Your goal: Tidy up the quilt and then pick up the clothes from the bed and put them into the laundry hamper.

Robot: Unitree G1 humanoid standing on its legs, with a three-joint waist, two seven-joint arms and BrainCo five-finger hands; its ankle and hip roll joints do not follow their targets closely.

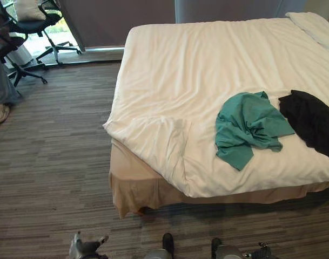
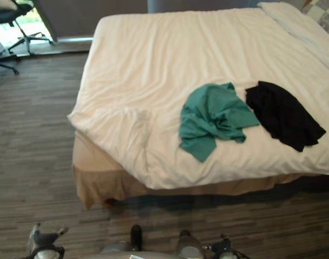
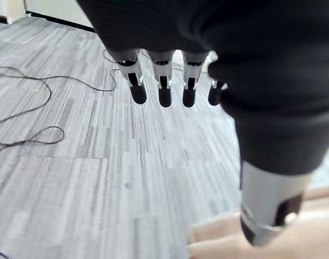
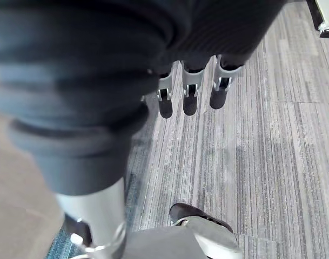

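Two garments on white quilt (image 1: 207, 70) in eye views — green shirt (image 1: 249, 127) touching black garment (image 1: 311, 121), near bed's front edge. Left wrist view: my left hand (image 3: 169, 65) above carpet, fingers straight, holding nothing. Right wrist view: my right hand (image 4: 196, 75) — same, released, over carpet.

Ahead of my hands stands the bed (image 1: 137, 183), its near corner just ahead of my left hand (image 1: 84, 248). The quilt (image 1: 207, 75) lies spread over it, hanging over the near edge. On the quilt, ahead of my right hand (image 1: 261, 251), lies one garment (image 1: 249, 128), and the second garment (image 1: 311, 121) lies touching its right side. Far off to my left hand's side, an office chair (image 1: 40, 24) stands on the floor (image 1: 51, 162), with a person's leg (image 1: 1, 81) near it.
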